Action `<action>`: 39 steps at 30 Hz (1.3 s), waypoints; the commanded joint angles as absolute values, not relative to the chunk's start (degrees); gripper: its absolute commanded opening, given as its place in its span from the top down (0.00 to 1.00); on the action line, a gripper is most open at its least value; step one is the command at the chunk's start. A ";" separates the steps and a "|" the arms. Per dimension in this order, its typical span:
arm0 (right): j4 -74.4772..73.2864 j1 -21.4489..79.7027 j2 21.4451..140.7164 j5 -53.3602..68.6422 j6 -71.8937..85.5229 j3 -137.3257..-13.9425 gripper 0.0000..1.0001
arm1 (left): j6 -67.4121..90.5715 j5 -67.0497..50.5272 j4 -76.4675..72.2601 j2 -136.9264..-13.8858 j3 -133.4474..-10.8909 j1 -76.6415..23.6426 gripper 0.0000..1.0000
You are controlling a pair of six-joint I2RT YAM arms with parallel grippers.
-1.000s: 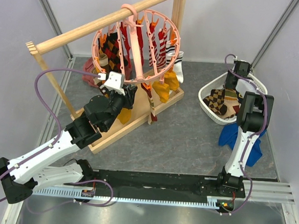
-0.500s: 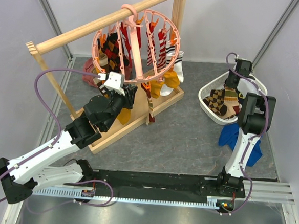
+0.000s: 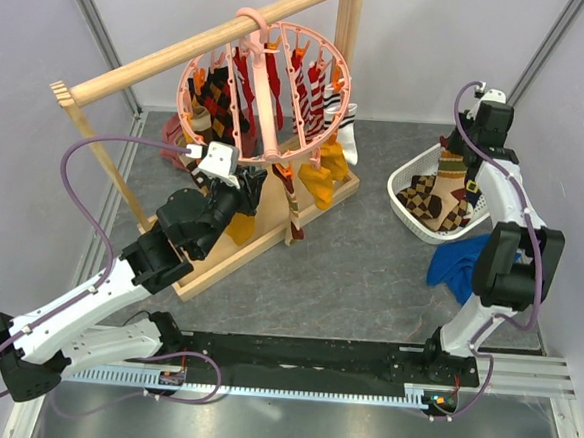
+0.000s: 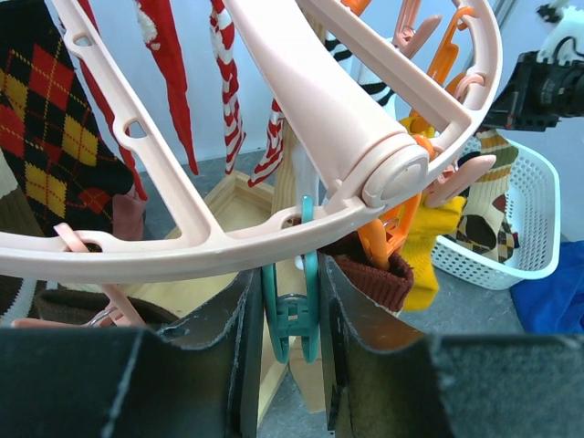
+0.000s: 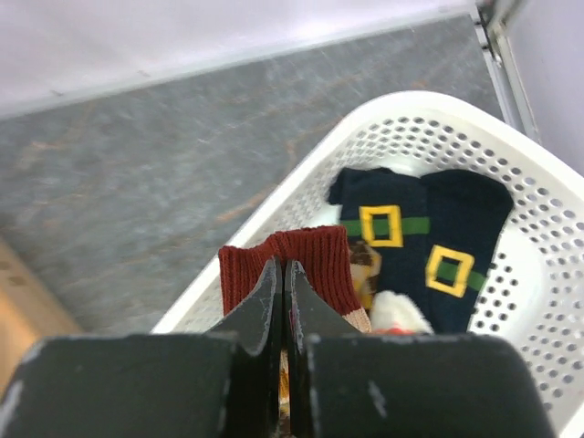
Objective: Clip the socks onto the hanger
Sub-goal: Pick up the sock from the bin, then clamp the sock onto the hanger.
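The salmon-pink hanger (image 3: 267, 97) hangs from the wooden rail, with several socks (image 3: 218, 96) clipped under it. My left gripper (image 3: 248, 183) is at the ring's near lower edge. In the left wrist view it (image 4: 290, 285) is shut on a teal clip (image 4: 292, 315) that hangs from the ring (image 4: 182, 255). My right gripper (image 3: 461, 153) is above the white basket (image 3: 403, 174), shut on a sock (image 3: 451, 178) that dangles below it. In the right wrist view the gripper (image 5: 283, 270) pinches that sock's dark red cuff (image 5: 315, 260).
More socks (image 3: 429, 201) lie in the basket, among them dark ones with yellow buckles (image 5: 401, 224). A blue cloth (image 3: 459, 266) lies on the table in front of the basket. The wooden rail (image 3: 204, 40) stands on a wooden base (image 3: 256, 239) at the back left.
My right gripper shut on a sock in the basket, then rose and swung back with the sock hanging from it. The left gripper stayed on the clip.
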State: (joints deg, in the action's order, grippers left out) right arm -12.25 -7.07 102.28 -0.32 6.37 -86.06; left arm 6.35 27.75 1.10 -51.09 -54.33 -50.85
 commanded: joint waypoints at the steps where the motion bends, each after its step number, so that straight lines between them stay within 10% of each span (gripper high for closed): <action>1: -6.34 -5.89 92.23 5.70 9.84 -80.69 1.00 | 6.41 22.94 9.93 -51.50 -52.03 -50.98 0.98; 21: 6.42 13.09 58.55 23.90 6.94 -63.98 1.00 | 13.27 8.00 8.70 -48.95 -51.94 -40.26 0.98; 39: 17.92 45.86 60.46 24.98 8.88 -53.88 1.00 | 14.85 3.87 8.53 -50.10 -52.21 -39.20 0.98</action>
State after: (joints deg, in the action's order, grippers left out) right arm 9.52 38.70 57.76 27.79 9.65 -55.51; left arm 12.86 7.79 2.52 -48.77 -53.17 -39.07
